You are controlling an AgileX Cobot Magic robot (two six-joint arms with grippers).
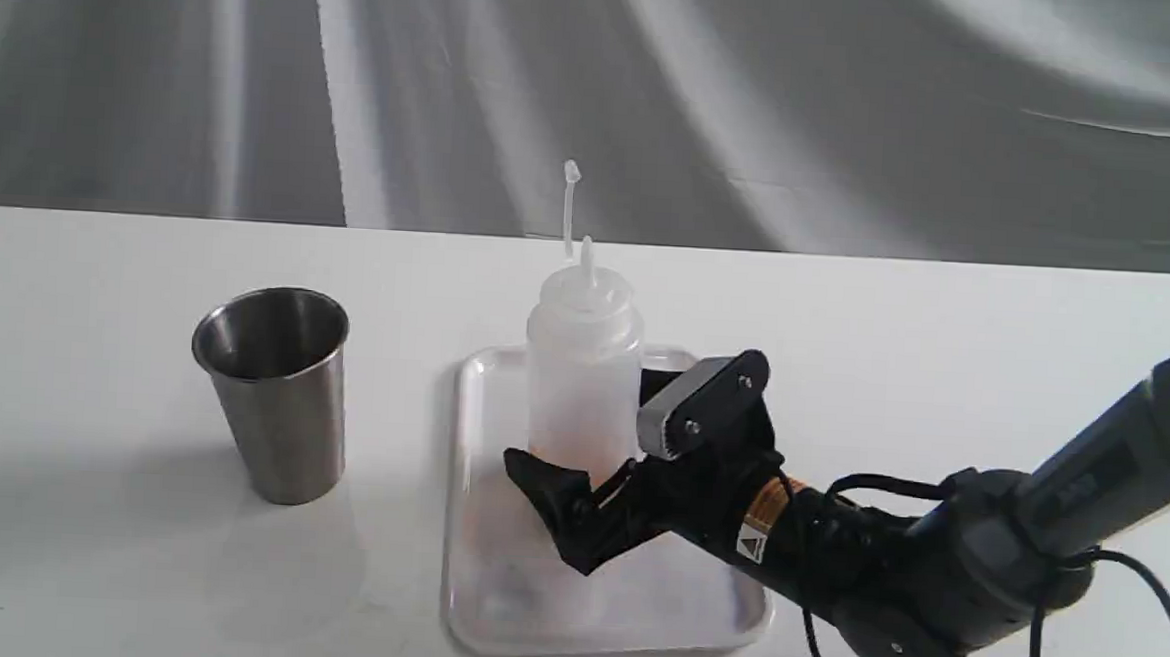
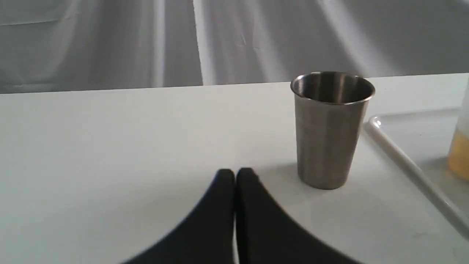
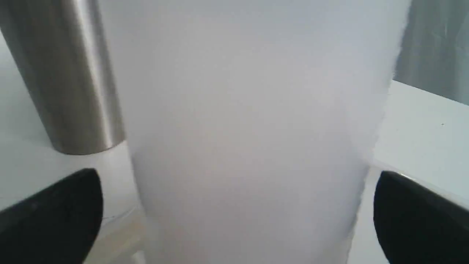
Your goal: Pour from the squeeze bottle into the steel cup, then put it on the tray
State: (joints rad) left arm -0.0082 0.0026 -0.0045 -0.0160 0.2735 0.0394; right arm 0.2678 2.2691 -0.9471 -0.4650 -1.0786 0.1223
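The squeeze bottle [image 1: 583, 368] stands upright on the white tray [image 1: 490, 604], its nozzle up and its cap strap sticking above it. A little amber liquid shows at the bottle's base [image 2: 460, 154]. My right gripper [image 1: 590, 429] is open, with one finger on each side of the bottle's lower body [image 3: 249, 128]. Both black fingertips [image 3: 73, 205] stand clear of the bottle's wall. The steel cup [image 1: 276, 392] stands upright on the table, left of the tray. My left gripper [image 2: 234, 176] is shut and empty, well above the table just short of the cup [image 2: 329, 128].
The tray's raised rim [image 2: 403, 157] runs close beside the cup. The right arm and its black cables [image 1: 934, 547] lie across the tray's right side. A grey cloth backdrop hangs behind the table's far edge.
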